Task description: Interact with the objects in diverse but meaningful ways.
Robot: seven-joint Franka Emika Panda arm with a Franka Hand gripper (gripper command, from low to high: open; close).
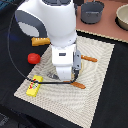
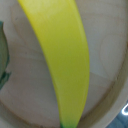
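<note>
Close up, banana point(image 2: 62, 65) on plate point(image 2: 107, 60), gripper low

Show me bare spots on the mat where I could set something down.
The mat's half toward the exterior view's right is bare, past the orange handles. A smaller patch lies between the box and the arm. It is crowded under the arm and around the tomato and bread.

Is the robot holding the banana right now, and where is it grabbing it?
It cannot be told. The wrist view shows the banana very close, but no fingers, and the arm hides them in the exterior view.
</note>
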